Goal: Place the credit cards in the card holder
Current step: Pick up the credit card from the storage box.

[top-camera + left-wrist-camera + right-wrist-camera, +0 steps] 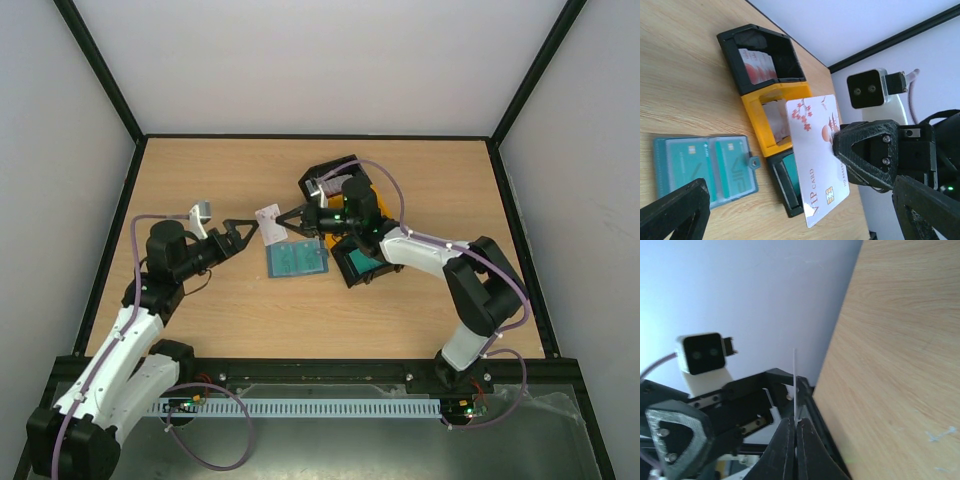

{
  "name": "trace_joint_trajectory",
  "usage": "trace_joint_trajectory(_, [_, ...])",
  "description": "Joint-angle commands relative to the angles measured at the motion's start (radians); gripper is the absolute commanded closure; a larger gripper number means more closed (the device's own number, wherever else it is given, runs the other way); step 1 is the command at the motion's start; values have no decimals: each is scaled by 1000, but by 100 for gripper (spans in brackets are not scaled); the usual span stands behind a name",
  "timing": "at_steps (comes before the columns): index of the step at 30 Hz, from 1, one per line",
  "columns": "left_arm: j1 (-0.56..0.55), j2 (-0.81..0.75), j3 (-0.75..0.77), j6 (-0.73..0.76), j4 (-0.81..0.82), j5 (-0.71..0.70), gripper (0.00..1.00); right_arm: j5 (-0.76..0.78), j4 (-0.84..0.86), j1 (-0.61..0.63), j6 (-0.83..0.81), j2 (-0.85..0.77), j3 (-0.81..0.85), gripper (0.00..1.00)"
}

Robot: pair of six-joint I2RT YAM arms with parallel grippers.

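Wood table (685, 65), white VIP card (812, 150), teal wallet (705, 167)

Edge-on card (794, 380) pinched in right end effector (795, 422), wooden table (900, 365) alongside

The bench (420, 180) is viewed from above and behind. Wrist views are taken close, facing each other; the card (815, 155) is shared by all.
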Motion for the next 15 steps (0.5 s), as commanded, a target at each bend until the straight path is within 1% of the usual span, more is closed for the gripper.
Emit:
trace_joint_trajectory(1, [8, 2, 19, -87, 71, 76, 0, -38, 310, 3, 319, 15, -20, 98])
trace_joint_trajectory(4, [10, 33, 27, -136, 104, 94, 0, -33, 441, 4, 487, 44, -35, 98])
trace_joint_trajectory(6, [10, 66, 31, -171, 136, 121, 3, -33, 549, 5, 601, 67, -48, 98])
trace_joint_trajectory(8, [9, 93, 21, -216, 191, 138, 11, -31, 644, 5, 727, 91, -68, 98])
trace_joint_trajectory(9, [9, 105, 15, -235, 221, 147, 16, -31, 730, 5, 792, 104, -79, 98])
trace_joint_trajectory(11, [9, 122, 11, -266, 273, 160, 26, -32, 834, 5, 895, 130, -98, 98])
trace_joint_trajectory(13, [9, 132, 5, -293, 317, 168, 34, -29, 887, 4, 948, 145, -109, 98])
trace_joint_trajectory(15, [7, 141, -4, -320, 358, 178, 43, -29, 877, 6, 941, 148, -119, 98])
